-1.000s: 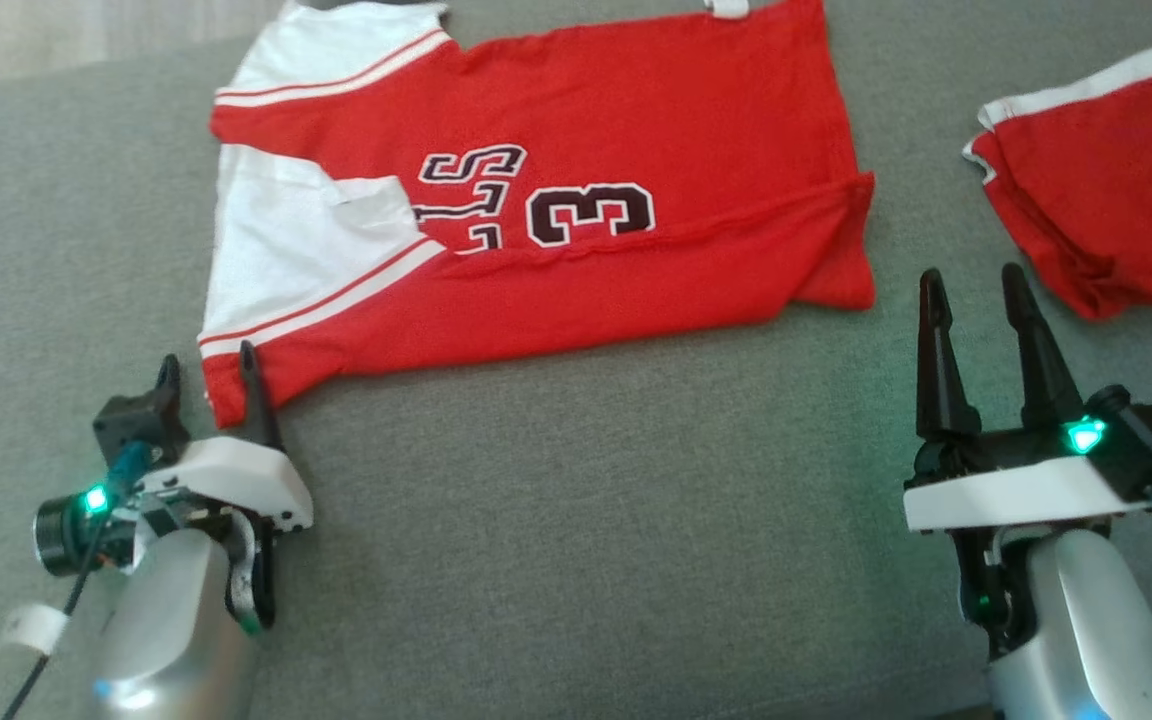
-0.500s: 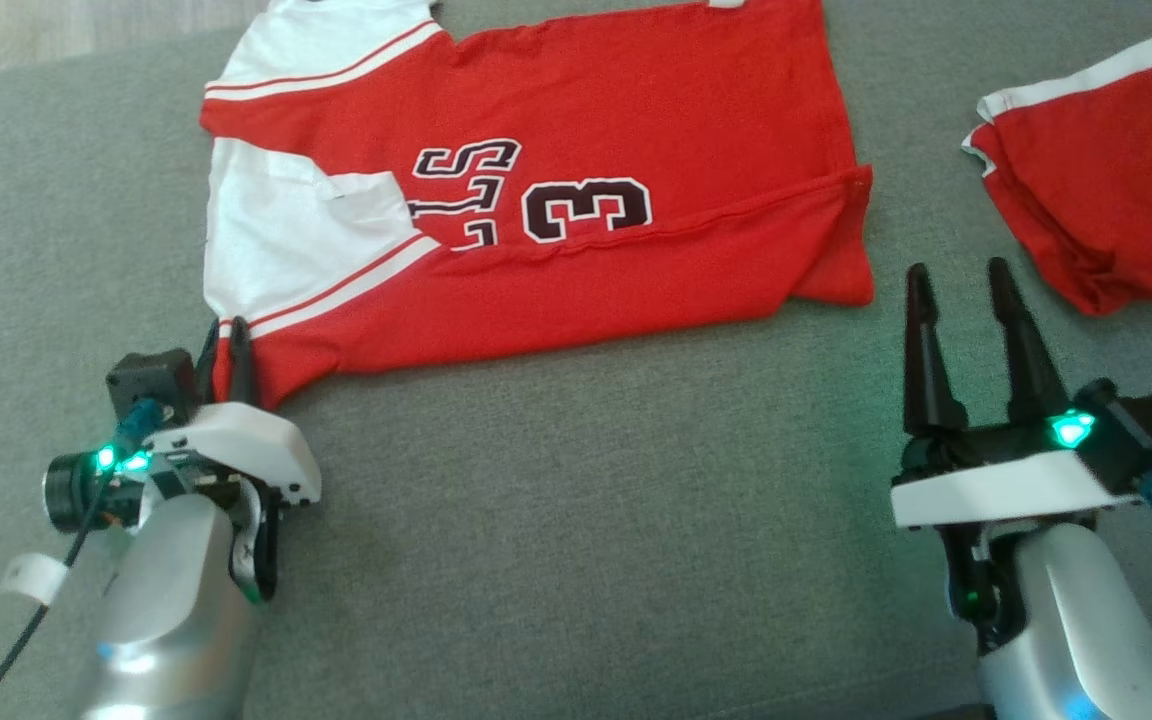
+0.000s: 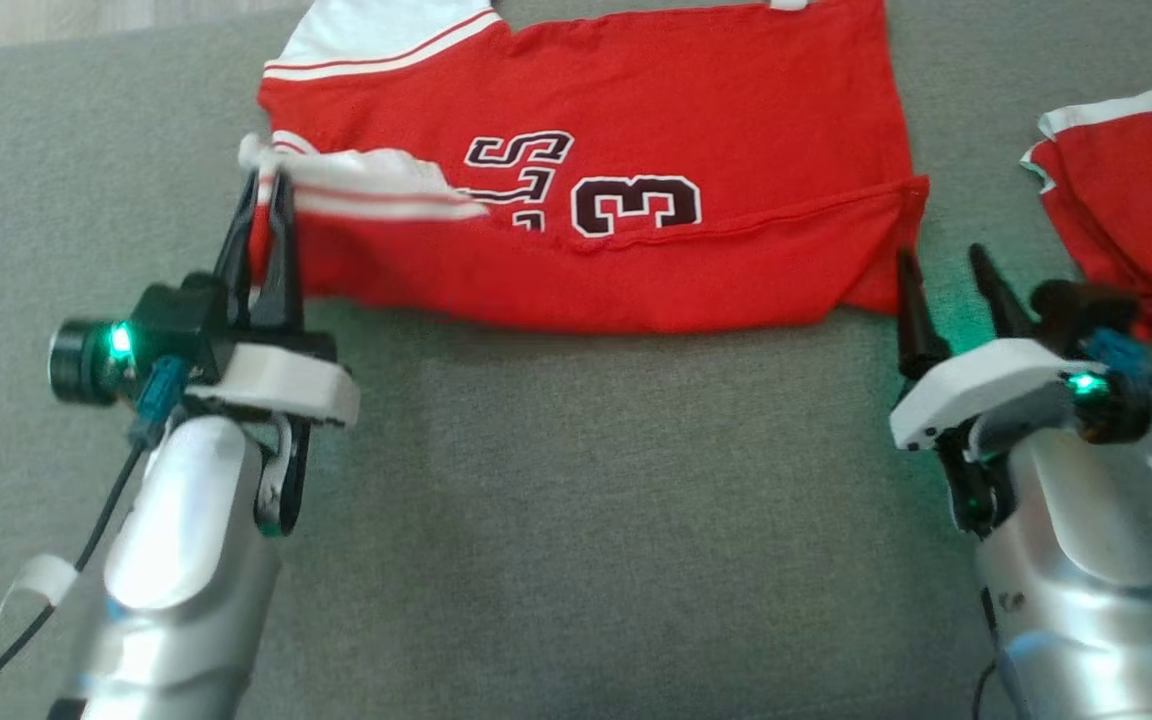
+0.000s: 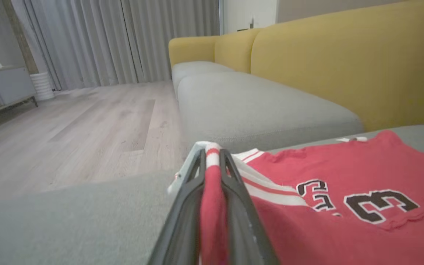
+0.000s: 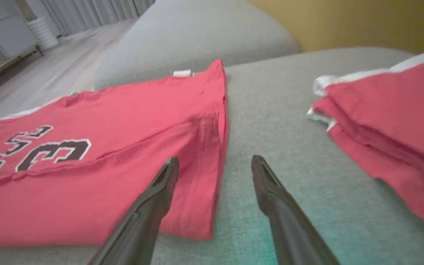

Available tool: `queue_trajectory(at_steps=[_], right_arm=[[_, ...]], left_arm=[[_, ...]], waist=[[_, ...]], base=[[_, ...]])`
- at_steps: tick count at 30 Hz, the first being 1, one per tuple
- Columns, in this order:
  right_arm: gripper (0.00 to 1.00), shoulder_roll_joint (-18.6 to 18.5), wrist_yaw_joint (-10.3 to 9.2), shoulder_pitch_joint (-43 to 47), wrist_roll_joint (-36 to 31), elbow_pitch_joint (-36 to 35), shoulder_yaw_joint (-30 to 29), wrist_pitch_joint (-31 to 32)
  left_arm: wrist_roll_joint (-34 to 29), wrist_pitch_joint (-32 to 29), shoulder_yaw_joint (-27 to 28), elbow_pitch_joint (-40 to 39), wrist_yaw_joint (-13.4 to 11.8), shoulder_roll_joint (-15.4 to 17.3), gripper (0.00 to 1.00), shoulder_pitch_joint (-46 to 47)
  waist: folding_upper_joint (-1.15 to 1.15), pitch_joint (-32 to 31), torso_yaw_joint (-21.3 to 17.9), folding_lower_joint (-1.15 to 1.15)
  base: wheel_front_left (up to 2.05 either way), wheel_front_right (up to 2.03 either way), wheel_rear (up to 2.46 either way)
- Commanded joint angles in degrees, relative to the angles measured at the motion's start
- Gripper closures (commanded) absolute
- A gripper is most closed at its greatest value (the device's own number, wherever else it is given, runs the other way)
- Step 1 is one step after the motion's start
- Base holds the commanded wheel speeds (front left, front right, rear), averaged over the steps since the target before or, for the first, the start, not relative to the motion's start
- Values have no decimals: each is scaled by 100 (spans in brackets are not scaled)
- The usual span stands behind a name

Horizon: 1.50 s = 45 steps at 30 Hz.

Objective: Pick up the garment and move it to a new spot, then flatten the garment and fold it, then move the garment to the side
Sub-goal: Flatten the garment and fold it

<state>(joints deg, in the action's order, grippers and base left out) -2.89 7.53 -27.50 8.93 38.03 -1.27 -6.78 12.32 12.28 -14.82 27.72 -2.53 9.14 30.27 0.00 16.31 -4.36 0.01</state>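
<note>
Gripping: our left gripper [image 3: 266, 190] has its jaws closed on the near left corner of the jersey [image 3: 686, 100], a red sleeve edge with a white band.
Left wrist view: we see the red cloth run up between the two dark fingers [image 4: 186, 206], and the white band pokes out at their tips.
Jersey: red with white sleeves, dark lettering and a 3. It lies across the far middle of the sofa seat [image 3: 576, 500], sleeves to the left and hem to the right. Its near edge is folded over along its length.
Held corner: raised off the seat. The striped white sleeve stretches from the tips rightward over the chest as far as the lettering. It is blurred in our head view.
Right gripper [image 3: 941, 265]: jaws wide open, tips just near the jersey's near right corner. In the right wrist view one finger shows in front of that corner and the other over bare seat. We cannot tell whether either touches the cloth.
Second garment [image 3: 1126, 180]: red with white trim, folded, at the far right of the seat. A strip of bare grey seat separates it from the jersey.
Sofa: grey seat with a yellow backrest [image 4: 344, 55] on the far side.
Room: pale wood floor [image 4: 87, 121] and grey curtains [image 4: 123, 36] beyond the sofa's left end.
</note>
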Motion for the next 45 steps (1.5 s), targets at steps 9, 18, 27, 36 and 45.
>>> queue_trajectory(at_steps=[9,18,27,36,45], right_arm=[[0,2,-4,-795,-107,1372,250,567],[100,2,-4,-1088,151,1866,1055,630],[100,-11,-4,-1028,-566,1925,652,334],[100,-417,-4,-644,-481,1447,948,887],[100,-1092,-4,253,523,214,1678,2171]], left_arm=[[-203,15,-52,-920,-56,282,100,149],[-181,-133,-136,-939,-110,323,100,-39],[-77,-223,-63,-677,-186,478,100,-324],[141,-446,-39,-351,-123,624,100,-876],[291,-750,-140,-275,-54,752,100,-1617]], waist=[[0,-29,132,-1],[0,-97,159,-1],[0,-425,37,-1],[0,-1043,-48,-1],[0,-1656,-60,-1]], base=[[0,0,0],[0,0,0],[0,0,0],[0,0,0],[0,0,0]])
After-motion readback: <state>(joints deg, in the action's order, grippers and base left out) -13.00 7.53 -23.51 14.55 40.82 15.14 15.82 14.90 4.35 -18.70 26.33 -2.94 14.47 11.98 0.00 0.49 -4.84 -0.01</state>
